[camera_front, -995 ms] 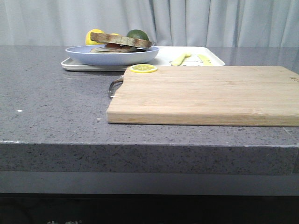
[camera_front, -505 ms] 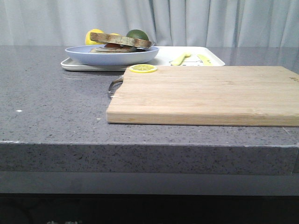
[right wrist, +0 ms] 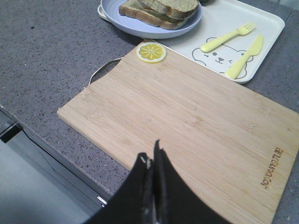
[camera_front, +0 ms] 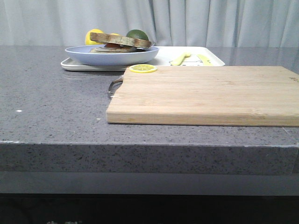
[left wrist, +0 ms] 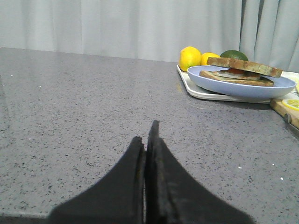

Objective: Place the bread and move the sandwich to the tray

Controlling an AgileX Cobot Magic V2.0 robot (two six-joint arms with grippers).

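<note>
We see the sandwich (right wrist: 158,10) already closed, the bread (left wrist: 244,66) lying as its top slice, on the light-blue plate (camera_front: 112,55), which rests on the near end of the white tray (right wrist: 254,39). From the left pincer (left wrist: 148,140) it lies ahead and well off to one side; from the right pincer (right wrist: 152,163) it is far ahead, beyond the cutting board (right wrist: 187,126). Both pincers have their fingers pressed together and hold nothing.

We judge the bread light, soft and easily crushed, and the stack apt to slide apart; the stiff plate rim looks the safer hold, though smooth and perhaps slippery.

The tabletop (left wrist: 79,102) is speckled grey stone, flat and hard. A lemon slice (right wrist: 151,52) sits on the board's corner, and pale curtains (camera_front: 196,21) hang behind.
</note>
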